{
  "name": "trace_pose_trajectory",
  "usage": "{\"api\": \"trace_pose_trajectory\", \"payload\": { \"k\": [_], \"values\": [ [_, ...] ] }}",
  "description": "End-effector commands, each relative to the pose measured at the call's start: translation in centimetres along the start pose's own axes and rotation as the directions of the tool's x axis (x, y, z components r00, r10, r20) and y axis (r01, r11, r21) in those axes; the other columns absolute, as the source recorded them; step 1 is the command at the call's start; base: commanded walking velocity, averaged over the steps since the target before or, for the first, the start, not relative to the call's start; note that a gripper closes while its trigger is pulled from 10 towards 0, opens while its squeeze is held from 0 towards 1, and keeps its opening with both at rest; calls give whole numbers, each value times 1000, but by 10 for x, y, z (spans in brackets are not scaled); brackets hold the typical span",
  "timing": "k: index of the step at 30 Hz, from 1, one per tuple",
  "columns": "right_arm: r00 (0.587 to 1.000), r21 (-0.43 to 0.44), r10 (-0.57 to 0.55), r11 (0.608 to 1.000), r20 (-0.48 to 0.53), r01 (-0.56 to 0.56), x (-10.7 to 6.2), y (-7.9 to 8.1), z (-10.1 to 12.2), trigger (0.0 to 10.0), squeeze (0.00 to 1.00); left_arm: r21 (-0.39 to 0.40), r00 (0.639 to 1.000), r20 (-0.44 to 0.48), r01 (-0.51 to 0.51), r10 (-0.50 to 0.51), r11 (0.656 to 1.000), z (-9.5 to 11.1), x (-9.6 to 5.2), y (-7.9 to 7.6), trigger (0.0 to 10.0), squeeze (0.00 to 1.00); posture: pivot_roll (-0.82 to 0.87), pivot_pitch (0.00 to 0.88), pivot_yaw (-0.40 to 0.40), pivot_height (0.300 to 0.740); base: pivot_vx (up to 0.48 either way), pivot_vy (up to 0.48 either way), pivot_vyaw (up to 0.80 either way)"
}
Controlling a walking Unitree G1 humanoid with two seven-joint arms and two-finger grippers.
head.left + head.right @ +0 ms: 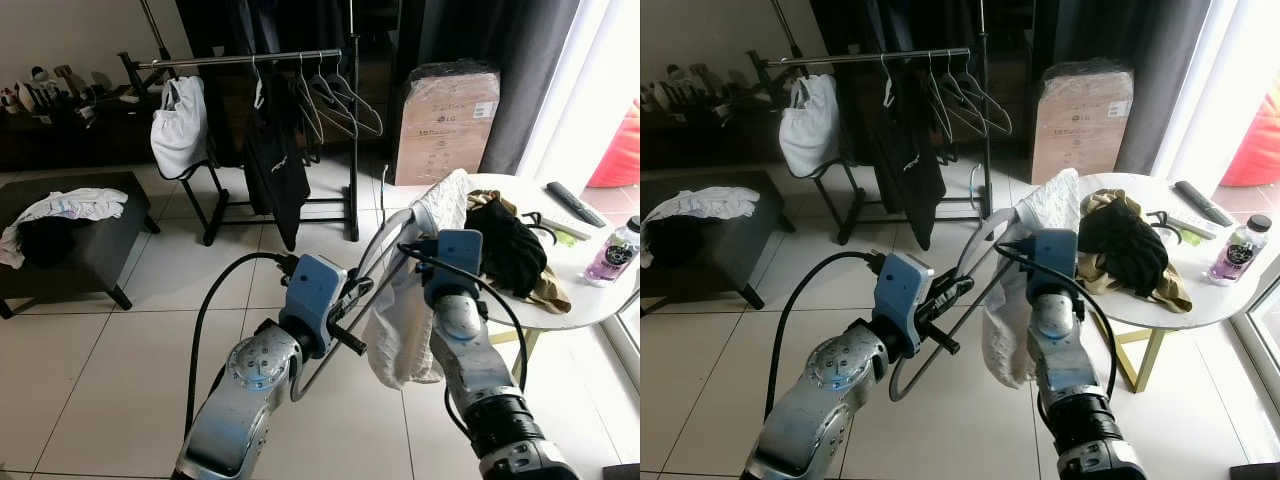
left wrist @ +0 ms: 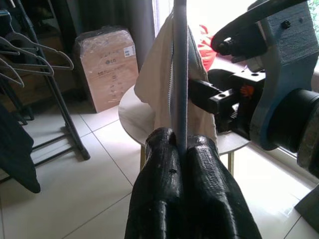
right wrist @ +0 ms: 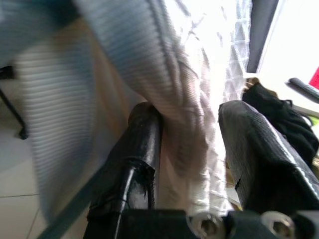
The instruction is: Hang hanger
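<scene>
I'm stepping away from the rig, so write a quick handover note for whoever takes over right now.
Left gripper: shut on the grey hanger.
Right gripper: fingers on either side of the white garment draped on the hanger; grip not confirmed.
Hanger and garment are held up between both arms, near the round table.
Clothes rack stands across the floor ahead, with several hangers already on it.
Done: hanger picked up with the garment on it.
Left: approach the rack, hook the hanger on the rail, release.

Both silver arms reach forward, bent at the elbow, wrists close together; the left gripper [image 2: 182, 149] has its black fingers pressed tight on a grey hanger bar [image 2: 179, 74]; the right gripper [image 3: 192, 149] has white cloth [image 3: 199, 99] between parted fingers.
</scene>
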State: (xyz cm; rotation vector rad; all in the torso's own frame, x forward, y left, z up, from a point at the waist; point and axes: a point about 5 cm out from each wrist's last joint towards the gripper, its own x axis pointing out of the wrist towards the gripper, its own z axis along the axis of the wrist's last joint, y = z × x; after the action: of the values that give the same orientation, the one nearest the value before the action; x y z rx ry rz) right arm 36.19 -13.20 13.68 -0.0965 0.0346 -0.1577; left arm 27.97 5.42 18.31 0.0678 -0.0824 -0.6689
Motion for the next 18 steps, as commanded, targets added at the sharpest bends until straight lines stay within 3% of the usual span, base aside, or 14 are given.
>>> {"api": "trace_pose_trajectory", "payload": {
  "k": [1,18],
  "values": [
    [1000,10,22,1000,12,-22,1,6,3,0,0,20,998,66,0,-1,1000,13,0,0,10000,0,-34,97,56,740,0,0,0],
    [999,24,32,999,39,-33,1,3,5,0,0,19,998,68,-5,3,1000,14,0,0,10000,0,-35,100,54,740,0,0,0]
  ]
}}
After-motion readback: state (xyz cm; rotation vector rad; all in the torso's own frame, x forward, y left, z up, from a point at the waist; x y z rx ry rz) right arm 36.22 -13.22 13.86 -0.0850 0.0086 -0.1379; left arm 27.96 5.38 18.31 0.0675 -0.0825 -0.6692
